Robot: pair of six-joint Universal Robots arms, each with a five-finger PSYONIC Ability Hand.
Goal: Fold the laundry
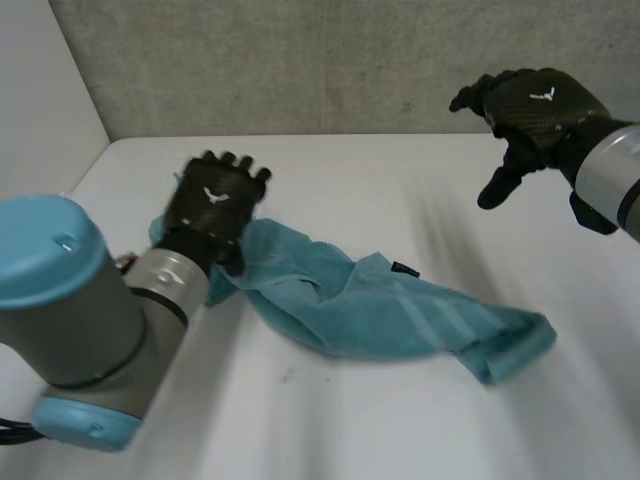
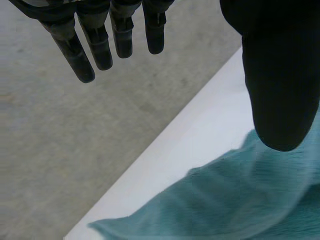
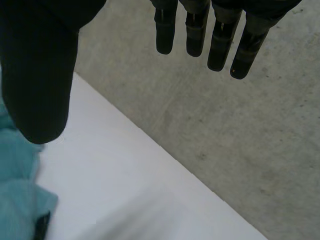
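White table (image 1: 330, 420); grey speckled wall (image 1: 300, 60) behind; white panel (image 1: 40, 90) left

Lab-like setup, white table (image 1: 400, 430), plain grey wall (image 1: 300, 60) (robot arm (image 1: 70, 300) alongside)

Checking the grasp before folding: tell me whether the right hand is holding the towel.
No, the right hand is open, fingers straight, well clear of the teal towel.

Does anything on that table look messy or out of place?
Only the towel: it lies crumpled and twisted across the table rather than flat, with one end bunched beneath the left robot hand, which is open. The right robot hand is open in the air, apart from the towel.
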